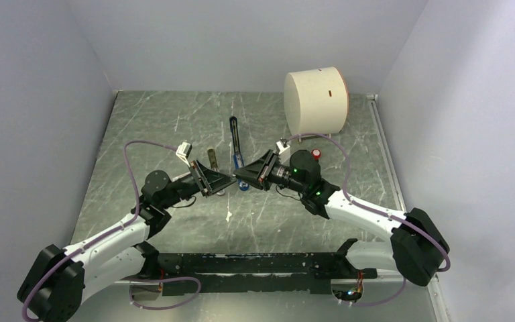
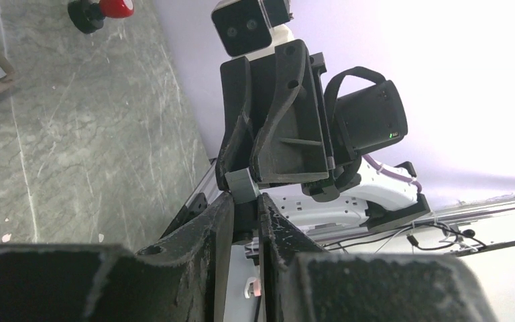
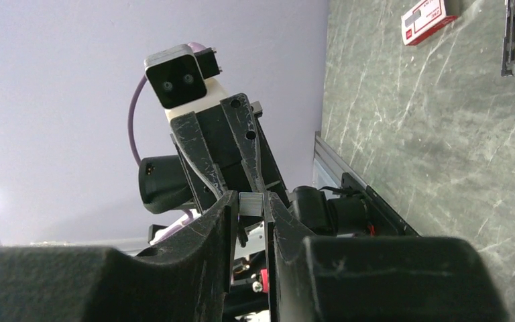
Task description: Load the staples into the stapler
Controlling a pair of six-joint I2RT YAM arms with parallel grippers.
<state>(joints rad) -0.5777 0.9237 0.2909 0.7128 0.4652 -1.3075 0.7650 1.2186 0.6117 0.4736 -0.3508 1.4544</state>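
Above the table (image 1: 174,121), the right fingers (image 3: 218,231) clench a small grey staple strip (image 3: 251,202). The left fingers (image 2: 214,228), nearly closed, appear to pinch it too. The blue stapler (image 1: 235,141) lies on the table just beyond them.

Blue-and-black stapler (image 1: 235,144), grey white-veined table (image 1: 174,121), white red-marked cylinder (image 1: 315,100).

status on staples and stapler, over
Right gripper shut on staple strip, midair. Left gripper flanks it, grip unclear. Stapler lies on table beyond. Nothing between.
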